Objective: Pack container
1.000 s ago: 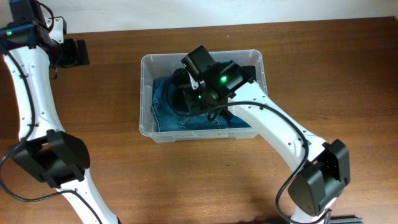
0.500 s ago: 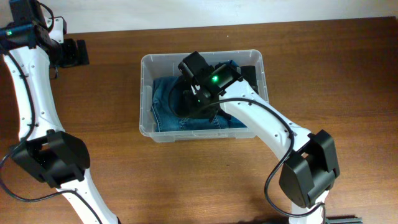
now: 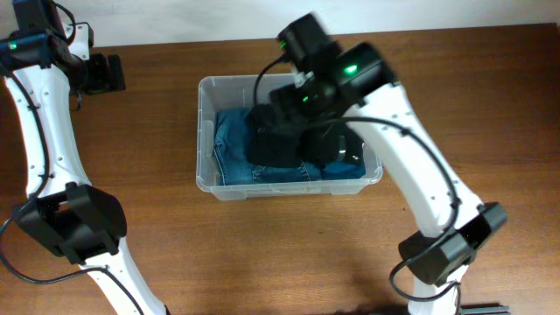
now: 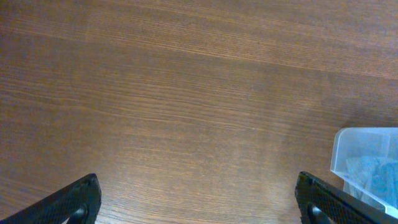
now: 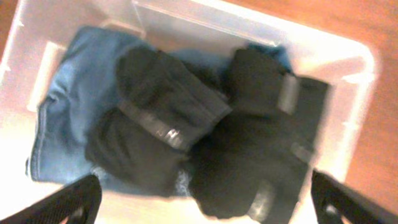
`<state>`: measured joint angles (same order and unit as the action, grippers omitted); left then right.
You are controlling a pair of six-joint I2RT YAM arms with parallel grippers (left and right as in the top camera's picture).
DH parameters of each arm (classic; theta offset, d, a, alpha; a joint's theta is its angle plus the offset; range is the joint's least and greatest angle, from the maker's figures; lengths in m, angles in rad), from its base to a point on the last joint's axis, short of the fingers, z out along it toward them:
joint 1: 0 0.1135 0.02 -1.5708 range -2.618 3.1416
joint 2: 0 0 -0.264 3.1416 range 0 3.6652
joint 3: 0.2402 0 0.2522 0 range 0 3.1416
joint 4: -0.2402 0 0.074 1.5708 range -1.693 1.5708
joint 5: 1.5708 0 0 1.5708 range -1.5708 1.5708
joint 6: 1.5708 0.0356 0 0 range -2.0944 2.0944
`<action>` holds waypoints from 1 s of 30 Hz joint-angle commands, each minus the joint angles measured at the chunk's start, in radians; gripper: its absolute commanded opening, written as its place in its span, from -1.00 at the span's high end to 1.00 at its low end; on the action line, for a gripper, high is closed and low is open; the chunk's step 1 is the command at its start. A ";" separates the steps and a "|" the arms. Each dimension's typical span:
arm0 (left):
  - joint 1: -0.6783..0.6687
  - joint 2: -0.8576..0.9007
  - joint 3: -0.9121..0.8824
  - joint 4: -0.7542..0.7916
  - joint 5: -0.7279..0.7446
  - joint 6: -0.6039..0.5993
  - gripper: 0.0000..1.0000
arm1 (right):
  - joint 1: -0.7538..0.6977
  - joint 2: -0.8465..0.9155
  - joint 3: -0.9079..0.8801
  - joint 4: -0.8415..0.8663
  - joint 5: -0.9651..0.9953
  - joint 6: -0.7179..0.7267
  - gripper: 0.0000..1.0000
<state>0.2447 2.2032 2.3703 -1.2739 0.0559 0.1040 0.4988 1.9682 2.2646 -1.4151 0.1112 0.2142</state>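
The container (image 3: 203,131) sits in the middle of the bench (image 3: 262,254). Blue jeans (image 5: 68,106) and black clothes (image 5: 249,143) lie inside it. The right gripper (image 5: 208,205) hangs above them, wide open and empty. The left gripper (image 4: 199,208) is open too, over the bench near the container's corner.

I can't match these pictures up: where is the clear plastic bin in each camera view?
Overhead: the container sits in the upper middle.
Left wrist: only its corner shows, at the lower right edge.
Right wrist: it fills nearly the whole frame.
Shared landmark: the blue denim inside, visible in all three.
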 commanded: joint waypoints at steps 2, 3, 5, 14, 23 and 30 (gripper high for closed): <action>0.007 0.015 0.000 0.002 0.011 0.002 -0.99 | -0.117 -0.010 0.161 -0.135 0.033 0.003 -0.97; 0.007 0.015 0.000 0.002 0.011 0.002 -0.99 | -0.134 -0.010 0.177 -0.160 0.032 0.004 -0.96; 0.007 0.015 0.000 0.002 0.011 0.002 -0.99 | -0.169 -0.010 0.211 -0.217 0.032 0.030 -0.97; 0.007 0.015 0.000 0.002 0.011 0.002 -0.99 | -0.272 -0.063 0.257 -0.283 -0.037 0.066 -0.97; 0.007 0.015 0.000 0.002 0.011 0.002 -0.99 | -0.325 -0.320 0.256 -0.284 -0.016 -0.154 -0.97; 0.007 0.015 0.000 0.002 0.011 0.002 -0.99 | -0.459 -0.603 0.142 -0.150 0.019 -0.155 -0.97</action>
<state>0.2447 2.2032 2.3703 -1.2736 0.0555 0.1040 0.0902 1.4418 2.5000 -1.6592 0.1165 0.0700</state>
